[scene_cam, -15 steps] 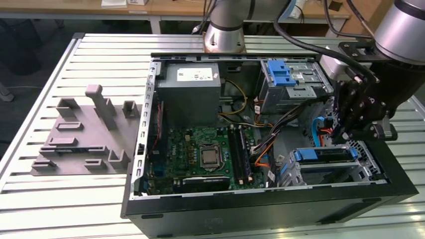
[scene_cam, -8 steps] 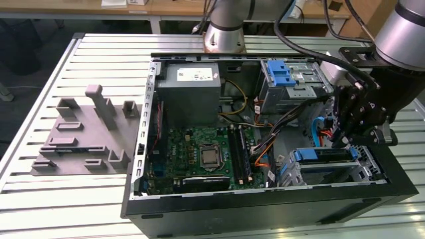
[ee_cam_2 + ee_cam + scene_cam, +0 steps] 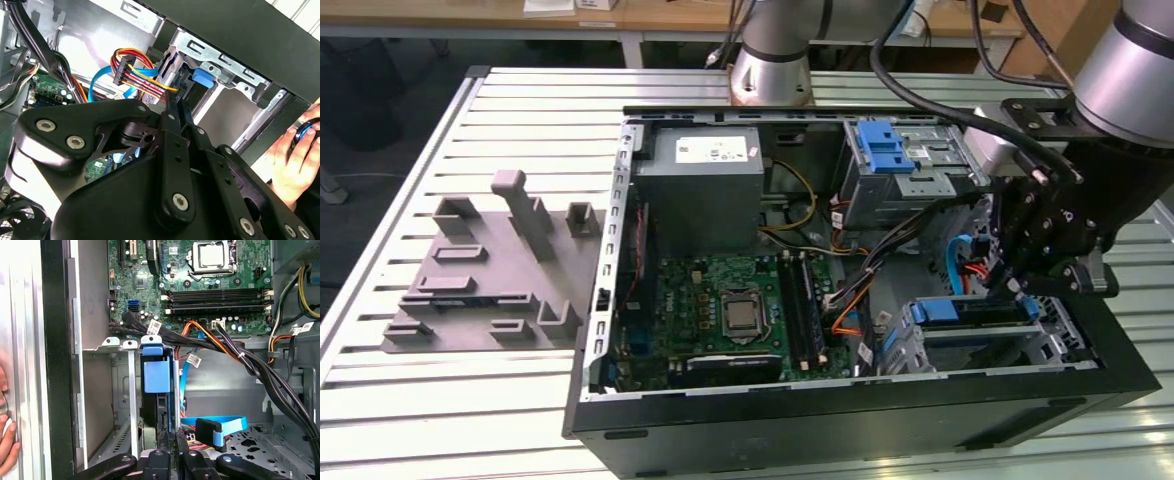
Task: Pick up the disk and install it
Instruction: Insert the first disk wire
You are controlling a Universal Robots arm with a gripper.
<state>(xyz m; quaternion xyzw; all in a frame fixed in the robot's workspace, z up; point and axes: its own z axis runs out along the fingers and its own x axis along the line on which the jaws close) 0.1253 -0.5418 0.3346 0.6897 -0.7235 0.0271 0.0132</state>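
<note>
Nearest, inside the open computer case (image 3: 854, 425), the disk (image 3: 970, 311) sat on edge in the drive cage (image 3: 1047, 345) at the near corner on the exterior view's right. Its blue rail faced up and its long axis ran roughly along the case's near wall. In the first wrist view the disk (image 3: 156, 376) stood between the cage's metal dividers, apparently seated or close to it.

The gripper (image 3: 1011, 285) hung directly over the disk's right end, reaching down into the cage, so the disk lay straight below and slightly to the exterior view's left of the claw. In both wrist views the gripper (image 3: 172, 456) (image 3: 175, 107) pointed along the disk's edge. I could not tell whether the claw was clenched on the disk, merely touching it, or released.

A person's hand (image 3: 295, 155) rested outside the case wall beside the cage.

To the left of the cage lay the motherboard (image 3: 720, 310), and beyond it the grey power supply (image 3: 700, 180).
</note>
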